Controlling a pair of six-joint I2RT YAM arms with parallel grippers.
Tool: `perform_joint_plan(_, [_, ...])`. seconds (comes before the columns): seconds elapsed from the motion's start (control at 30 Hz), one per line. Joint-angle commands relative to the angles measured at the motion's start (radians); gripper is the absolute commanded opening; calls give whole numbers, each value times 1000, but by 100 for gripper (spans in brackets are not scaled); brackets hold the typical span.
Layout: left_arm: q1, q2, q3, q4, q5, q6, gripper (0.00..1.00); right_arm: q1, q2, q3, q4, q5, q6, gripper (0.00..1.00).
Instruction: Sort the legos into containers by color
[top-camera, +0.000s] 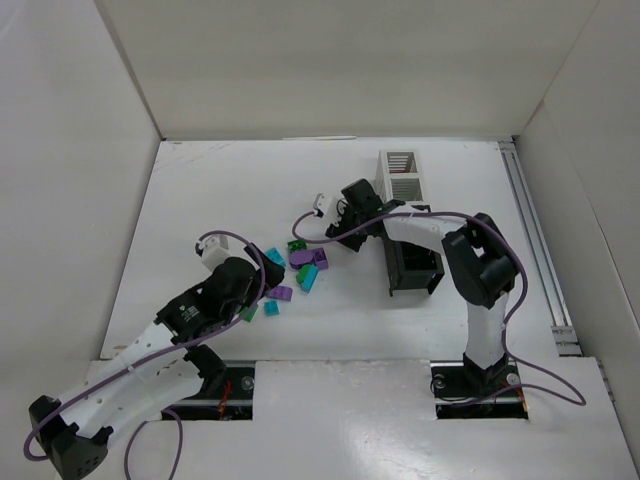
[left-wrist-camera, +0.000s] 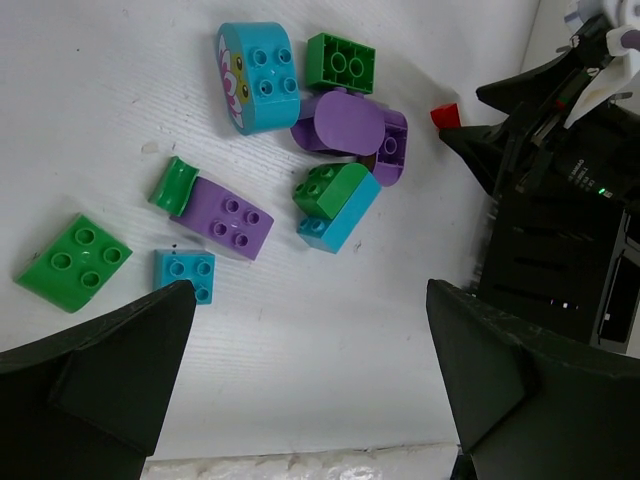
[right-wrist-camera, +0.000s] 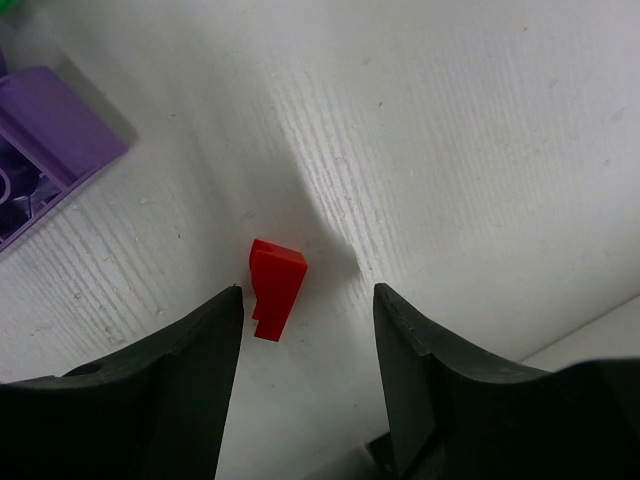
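Across the tabletop (top-camera: 200, 190), slatted square containers (top-camera: 403, 178), white then black, stand in a row right of the scattered legos (top-camera: 295, 268). Left wrist: left tool (left-wrist-camera: 310, 400) spread wide above glossy studded legos, four green, three cyan, some purple, one red lego (left-wrist-camera: 445, 115). Right wrist: right tool (right-wrist-camera: 308, 292) half-spread around that red lego, not clamping it.

Nothing legible anywhere — no readable text, label, brand or number.

Legos (left-wrist-camera: 225, 217): moulded plastic, smooth, semi-gloss; 1 red brick (right-wrist-camera: 277, 288) likewise.
Table (right-wrist-camera: 450, 150): white, matt, finely ribbed grain.
Right gripper fingers (right-wrist-camera: 190, 380): black plastic, matt, slightly grainy.
Containers (left-wrist-camera: 545, 260): white and black slatted plastic, dull sheen.
Cables (top-camera: 430, 213): purple, smooth sheathing.
Arm shells (top-camera: 130, 385): white plastic, smooth, satin.
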Motion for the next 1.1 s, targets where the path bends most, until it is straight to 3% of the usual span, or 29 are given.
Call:
perform_joint_plan(0.0, [-5, -14, -9, -14, -13, -15, 100, -5, 13, -11, 57, -25, 29, 60])
perform_joint_plan(0.13, [-5, -14, -9, -14, -4, -15, 100, -5, 22, -20, 66, -57, 29, 57])
perform_joint_plan(0.33, [-5, -5, 0, -14, -13, -15, 100, -5, -9, -20, 54, -58, 29, 35])
perform_joint_plan(0.5, [-5, 15, 0, -2, -13, -15, 100, -37, -183, 9, 54, -70, 8, 25])
perform_joint_plan(0.63, [-5, 56, 0, 36, -13, 5, 100, -120, -299, 43, 63, -111, -11, 25])
perform_joint_plan(0.8, [-5, 101, 20, 56, -33, 23, 100, -271, -320, 113, 38, -101, -20, 25])
perform_joint_plan(1.07, [-5, 157, 77, 56, -83, 23, 100, -393, -176, 248, 28, -102, -29, 25])
